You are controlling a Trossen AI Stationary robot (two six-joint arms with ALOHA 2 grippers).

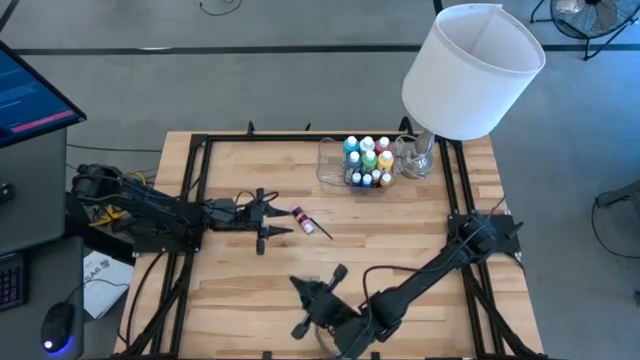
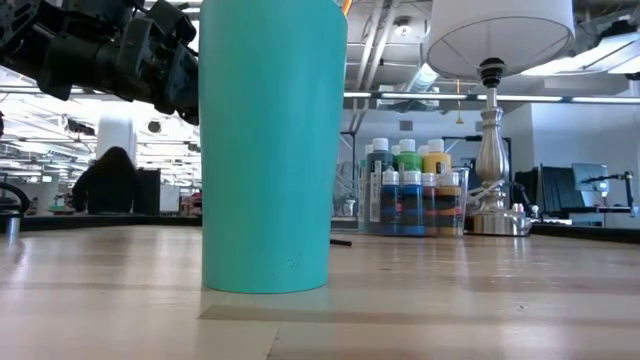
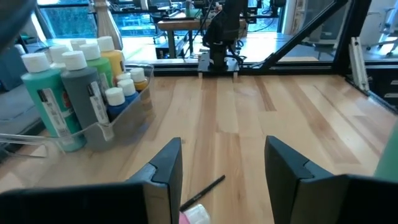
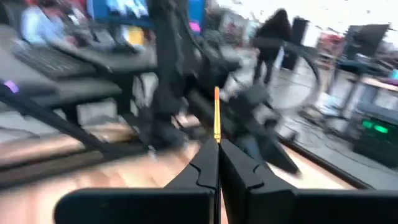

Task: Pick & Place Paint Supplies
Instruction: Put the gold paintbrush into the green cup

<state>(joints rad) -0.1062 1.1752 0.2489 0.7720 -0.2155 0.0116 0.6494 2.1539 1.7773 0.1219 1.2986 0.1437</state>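
High view: my left gripper [image 1: 283, 222] hangs half-open beside the pink bottle [image 1: 302, 216] (brush [image 1: 322, 231] nearby); next, stay open and go down to the bottle. Right gripper [image 4: 217, 163] pinches an orange-tipped brush [image 4: 216, 118].

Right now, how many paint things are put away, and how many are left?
Most of it looks done: a cluster of paint bottles stands in the clear tray. In hand: the right gripper is shut on a thin orange stick, probably a brush. Left to do: a pink bottle and a dark brush lie on the table, with the open left gripper well above them.
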